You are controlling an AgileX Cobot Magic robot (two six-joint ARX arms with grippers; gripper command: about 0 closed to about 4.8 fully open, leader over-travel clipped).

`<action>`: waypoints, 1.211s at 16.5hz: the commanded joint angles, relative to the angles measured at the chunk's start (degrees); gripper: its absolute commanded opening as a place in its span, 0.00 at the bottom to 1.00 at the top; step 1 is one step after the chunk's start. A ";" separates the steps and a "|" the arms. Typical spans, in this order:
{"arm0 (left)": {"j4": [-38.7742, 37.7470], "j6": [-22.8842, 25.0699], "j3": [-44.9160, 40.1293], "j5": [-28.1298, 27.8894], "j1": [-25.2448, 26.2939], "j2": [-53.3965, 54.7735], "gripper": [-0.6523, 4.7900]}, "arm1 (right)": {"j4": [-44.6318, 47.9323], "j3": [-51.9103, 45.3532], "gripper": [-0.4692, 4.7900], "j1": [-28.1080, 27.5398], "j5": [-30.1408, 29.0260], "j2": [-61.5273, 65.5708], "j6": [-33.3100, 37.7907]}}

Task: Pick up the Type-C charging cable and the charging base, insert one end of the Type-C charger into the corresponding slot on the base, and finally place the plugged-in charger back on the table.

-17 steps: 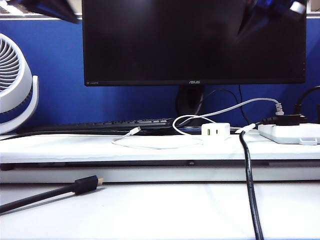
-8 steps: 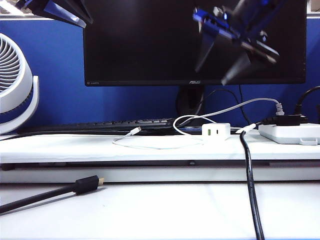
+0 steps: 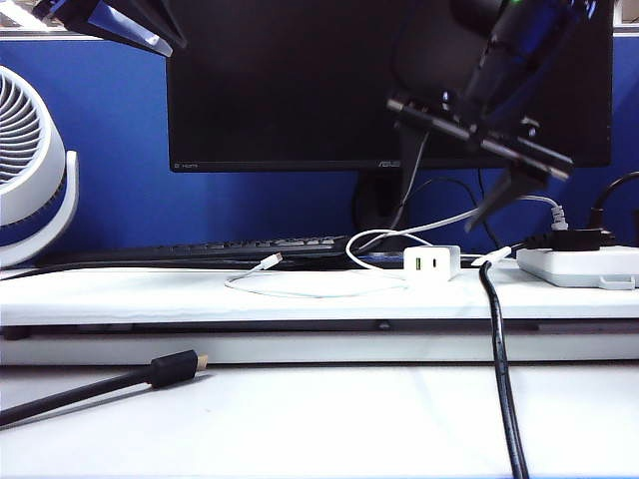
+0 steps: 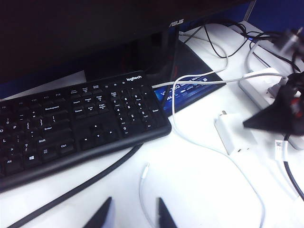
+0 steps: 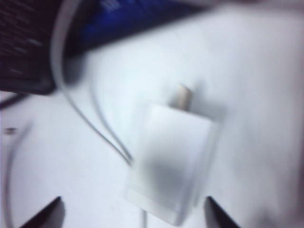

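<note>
The charging base lies flat on the white desk in front of the monitor, its ported face turned toward the exterior camera, its long axis running back toward the monitor and its prongs at the far end. The Type-C charging cable lies limp beside it, one slim plug lying near the keyboard. The right gripper hangs above the base with jaws spread wide and empty; the left gripper hovers over that plug, partly open, holding nothing.

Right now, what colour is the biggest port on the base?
Green, on the base; the exterior view shows it best.
</note>
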 commanded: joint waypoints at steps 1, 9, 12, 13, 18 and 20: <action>0.35 0.22 0.33 1.22 -0.02 -0.17 0.34 | -2.67 2.84 0.80 0.11 1.57 0.96 1.14; 0.85 0.20 0.37 2.82 -0.02 -0.20 0.34 | -19.52 19.12 0.80 0.13 4.13 9.86 -0.63; 0.98 0.17 0.37 3.02 -0.02 -0.20 0.34 | -19.28 19.17 0.80 0.83 2.49 12.31 0.92; 0.98 0.15 0.37 3.02 -0.02 -0.20 0.34 | -19.19 19.28 0.80 0.83 2.49 12.63 0.92; 0.55 0.00 0.37 5.38 -0.02 -0.20 0.34 | -18.23 19.78 0.80 1.27 4.11 14.80 1.49; 0.26 0.00 0.37 5.35 -0.02 -0.20 0.34 | -18.10 19.78 0.80 1.25 4.87 14.80 2.21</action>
